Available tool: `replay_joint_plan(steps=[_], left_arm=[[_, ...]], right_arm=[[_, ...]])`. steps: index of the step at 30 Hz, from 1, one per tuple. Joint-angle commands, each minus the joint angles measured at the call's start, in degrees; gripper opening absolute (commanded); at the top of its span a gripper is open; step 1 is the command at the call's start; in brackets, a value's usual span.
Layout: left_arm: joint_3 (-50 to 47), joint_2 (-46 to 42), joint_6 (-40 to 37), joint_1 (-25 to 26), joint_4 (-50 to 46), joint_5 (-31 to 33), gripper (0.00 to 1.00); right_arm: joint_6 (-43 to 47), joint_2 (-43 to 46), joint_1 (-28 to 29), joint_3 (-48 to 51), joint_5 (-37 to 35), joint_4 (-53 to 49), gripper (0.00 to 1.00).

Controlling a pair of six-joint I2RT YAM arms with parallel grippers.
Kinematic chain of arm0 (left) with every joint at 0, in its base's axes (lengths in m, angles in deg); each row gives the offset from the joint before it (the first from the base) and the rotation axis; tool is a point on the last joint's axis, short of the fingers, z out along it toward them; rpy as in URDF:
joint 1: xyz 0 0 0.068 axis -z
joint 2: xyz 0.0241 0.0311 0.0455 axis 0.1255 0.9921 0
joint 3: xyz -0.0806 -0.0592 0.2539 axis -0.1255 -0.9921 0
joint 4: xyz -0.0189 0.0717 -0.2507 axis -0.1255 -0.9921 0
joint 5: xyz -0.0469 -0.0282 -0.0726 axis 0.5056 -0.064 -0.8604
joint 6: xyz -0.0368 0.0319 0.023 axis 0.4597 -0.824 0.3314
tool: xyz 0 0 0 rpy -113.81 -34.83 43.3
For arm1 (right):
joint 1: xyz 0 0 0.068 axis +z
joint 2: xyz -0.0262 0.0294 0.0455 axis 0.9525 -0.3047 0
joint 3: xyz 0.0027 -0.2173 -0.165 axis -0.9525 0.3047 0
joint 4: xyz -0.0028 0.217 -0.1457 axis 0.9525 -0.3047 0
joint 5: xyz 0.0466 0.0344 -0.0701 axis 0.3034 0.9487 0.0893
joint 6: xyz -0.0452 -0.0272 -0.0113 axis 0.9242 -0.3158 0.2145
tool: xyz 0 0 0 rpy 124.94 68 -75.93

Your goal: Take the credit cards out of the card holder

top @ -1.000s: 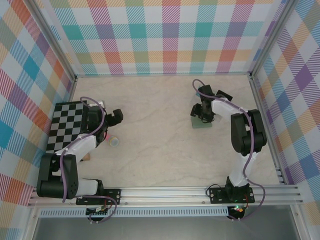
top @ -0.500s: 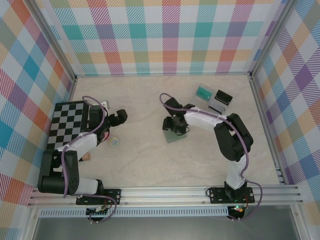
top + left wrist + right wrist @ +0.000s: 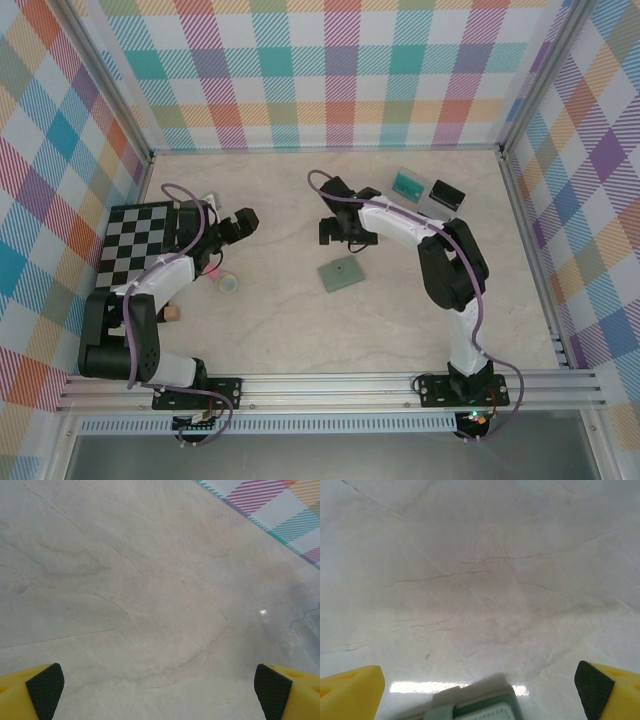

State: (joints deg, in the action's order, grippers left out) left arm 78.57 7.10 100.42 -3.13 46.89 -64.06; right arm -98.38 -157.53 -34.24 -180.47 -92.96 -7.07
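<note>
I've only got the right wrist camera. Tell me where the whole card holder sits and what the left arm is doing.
Observer: The card holder lies flat on the table, just on the bases' side of the right gripper and apart from it.
Operator: Report the left side.
Observer: The left gripper is open, beside the chequered board.
Operator: Name what's off to my right.
Observer: A clear tray sits near the far right corner.

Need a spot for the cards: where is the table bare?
Bare table runs from the card holder toward its near edge, and along the back wall left of the clear tray. Crowded beside the chequered board, around the left gripper and a small round object; the right gripper hangs beyond the card holder.
</note>
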Motion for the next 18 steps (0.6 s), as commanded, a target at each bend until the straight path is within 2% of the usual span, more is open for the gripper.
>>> replay_joint_plan(steps=[1, 9, 18], left_arm=[[1.12, -2.19, 4.74, 1.14, -5.78, -1.91, 1.0], [-0.17, -3.76, 9.76, 3.97, -8.39, -4.19, 1.0], [-0.62, -3.87, 15.26, 7.78, -9.92, -6.82, 1.0]], right_arm=[[2.4, -1.93, 0.08, -1.69, -2.73, -5.79, 0.99], [1.72, -3.78, -0.68, -0.28, -4.98, -10.09, 0.94], [-0.81, 2.8, -0.84, 9.3, -4.79, -11.11, 0.93]])
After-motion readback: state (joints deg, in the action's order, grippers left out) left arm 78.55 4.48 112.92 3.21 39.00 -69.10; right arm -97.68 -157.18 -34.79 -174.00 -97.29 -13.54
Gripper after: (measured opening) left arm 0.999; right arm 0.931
